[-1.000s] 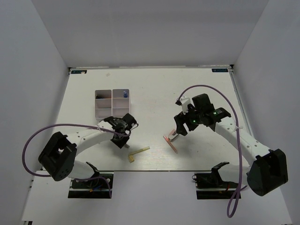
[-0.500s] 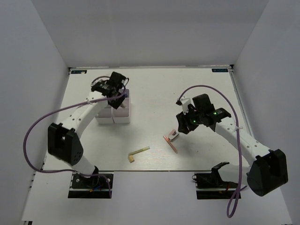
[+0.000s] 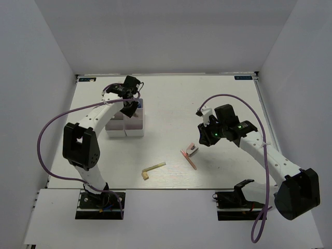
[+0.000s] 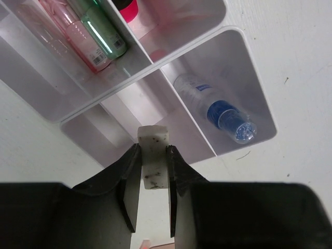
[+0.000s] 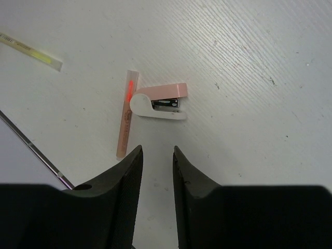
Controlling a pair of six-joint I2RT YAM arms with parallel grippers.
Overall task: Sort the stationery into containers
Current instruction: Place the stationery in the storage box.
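My left gripper [image 3: 129,99] hangs over the far end of the white organizer box [image 3: 136,132], shut on a grey speckled block [image 4: 153,155]. Under it in the left wrist view the box [image 4: 248,67] holds a clear blue-capped tube [image 4: 218,110], a green tube [image 4: 101,34] and a pink one [image 4: 78,37]. My right gripper [image 3: 204,137] hovers just beyond a small pink and white stapler [image 3: 192,150]; its jaws stand narrowly open with nothing between them [image 5: 156,149]. Beside the stapler [image 5: 158,101] lies a pink stick [image 5: 126,116].
A yellowish stick [image 3: 153,168] with a bent end lies near the table's front edge, also at the top left of the right wrist view as the yellowish stick [image 5: 31,52]. The table's front edge [image 5: 31,148] runs close by the pink stick.
My left arm has swung from the table's front middle to above the organizer, carrying the block. My right gripper has stayed near the stapler and its jaws have narrowed.
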